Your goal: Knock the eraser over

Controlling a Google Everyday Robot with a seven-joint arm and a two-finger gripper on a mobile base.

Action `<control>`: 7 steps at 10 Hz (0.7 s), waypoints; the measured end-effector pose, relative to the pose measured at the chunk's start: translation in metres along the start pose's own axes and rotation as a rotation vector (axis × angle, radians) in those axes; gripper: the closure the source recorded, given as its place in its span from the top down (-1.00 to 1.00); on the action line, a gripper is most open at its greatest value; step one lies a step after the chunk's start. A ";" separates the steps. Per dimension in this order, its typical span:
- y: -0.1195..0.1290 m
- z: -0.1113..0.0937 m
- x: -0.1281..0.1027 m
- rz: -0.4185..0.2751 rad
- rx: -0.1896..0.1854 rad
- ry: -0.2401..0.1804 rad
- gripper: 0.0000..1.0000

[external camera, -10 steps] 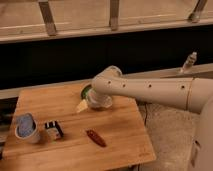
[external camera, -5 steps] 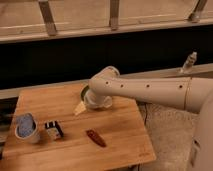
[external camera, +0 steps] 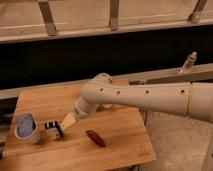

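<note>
The eraser (external camera: 53, 130) is a small block with a white top and a dark sleeve. It stands on the wooden table (external camera: 120, 135) at the front left, just right of the cup. My gripper (external camera: 68, 121) reaches in from the right on a cream arm and hangs just right of and well above the eraser.
A white cup with blue filling (external camera: 26, 127) stands at the table's left edge beside the eraser. A reddish-brown elongated piece (external camera: 95, 137) lies in front of the arm. A dark wall and a rail run behind the table. A bottle (external camera: 188, 62) stands at the far right.
The arm has swung left toward the eraser. The gripper tip has moved from the table's middle to above and just right of the eraser. The eraser, cup and reddish piece have not moved.
</note>
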 end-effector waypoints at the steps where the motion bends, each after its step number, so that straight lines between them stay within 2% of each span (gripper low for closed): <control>1: 0.013 0.006 -0.002 -0.034 -0.029 0.009 0.60; 2: 0.022 0.012 -0.005 -0.059 -0.043 0.019 0.60; 4: 0.049 0.041 -0.020 -0.124 -0.060 0.059 0.60; 5: 0.056 0.053 -0.023 -0.140 -0.065 0.080 0.60; 7: 0.054 0.086 -0.023 -0.152 -0.065 0.151 0.60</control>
